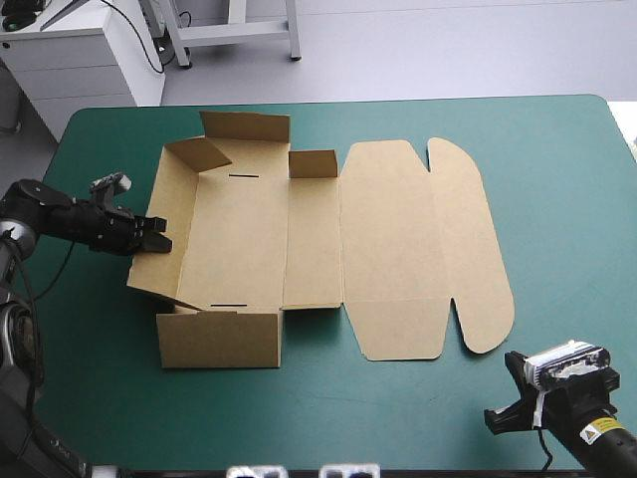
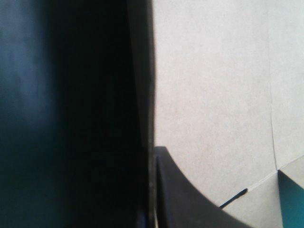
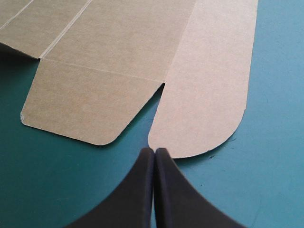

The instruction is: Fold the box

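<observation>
Matt brown board box [image 1: 388,249] (faintly fibrous) on smooth teal-green cover [image 1: 557,199]

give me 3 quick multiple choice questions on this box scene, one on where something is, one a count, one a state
1. Where is the right gripper?
A. over the middle of the box
B. off the box, over the table near its near right corner
C. at the table's far left corner

2. How many thin dark slots show in the box's floor in the high view?
A. two
B. five
C. none

3. How does the rounded lid flap lie?
A. flat on the table
B. standing upright
C. rolled into a tube

Answers:
1 B: the high view shows it clear of the board, at the near right.
2 A: one by the far wall, one by the near wall.
3 A: it lies level on the teal-green cover.
</observation>
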You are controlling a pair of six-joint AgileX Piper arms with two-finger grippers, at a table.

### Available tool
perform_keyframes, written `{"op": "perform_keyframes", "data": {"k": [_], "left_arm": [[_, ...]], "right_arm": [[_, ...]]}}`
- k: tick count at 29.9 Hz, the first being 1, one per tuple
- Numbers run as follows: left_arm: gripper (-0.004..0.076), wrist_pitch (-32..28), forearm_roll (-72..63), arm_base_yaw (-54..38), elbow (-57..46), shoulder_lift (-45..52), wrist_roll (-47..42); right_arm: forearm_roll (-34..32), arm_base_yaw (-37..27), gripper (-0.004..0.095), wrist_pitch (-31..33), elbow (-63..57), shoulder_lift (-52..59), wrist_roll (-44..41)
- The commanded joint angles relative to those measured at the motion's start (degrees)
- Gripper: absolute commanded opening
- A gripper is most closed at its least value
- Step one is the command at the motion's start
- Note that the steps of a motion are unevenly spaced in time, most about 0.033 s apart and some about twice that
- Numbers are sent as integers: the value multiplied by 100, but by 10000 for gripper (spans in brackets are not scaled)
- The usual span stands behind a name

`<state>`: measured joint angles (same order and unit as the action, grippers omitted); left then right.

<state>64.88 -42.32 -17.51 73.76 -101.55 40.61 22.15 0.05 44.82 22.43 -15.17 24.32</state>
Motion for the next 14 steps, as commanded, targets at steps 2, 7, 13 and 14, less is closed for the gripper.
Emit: {"op": "perform_keyframes", "data": {"k": [2,7,13,14], "left_arm": [[-8,46,516,595,872,577,735],[-8,-238,1962,1566,1610,794,1166],[-8,-1116,2607,2500,2195,833,1202],[-8,-1265,2720,2649,2243,833,1224]], "right_arm": [[118,7,-20,-358,163,-50,-3],[118,7,-20,-358,163,-50,-3],[118,7,-20,-358,163,-50,-3],[118,7,-20,-358,163,-50,-3]]}}
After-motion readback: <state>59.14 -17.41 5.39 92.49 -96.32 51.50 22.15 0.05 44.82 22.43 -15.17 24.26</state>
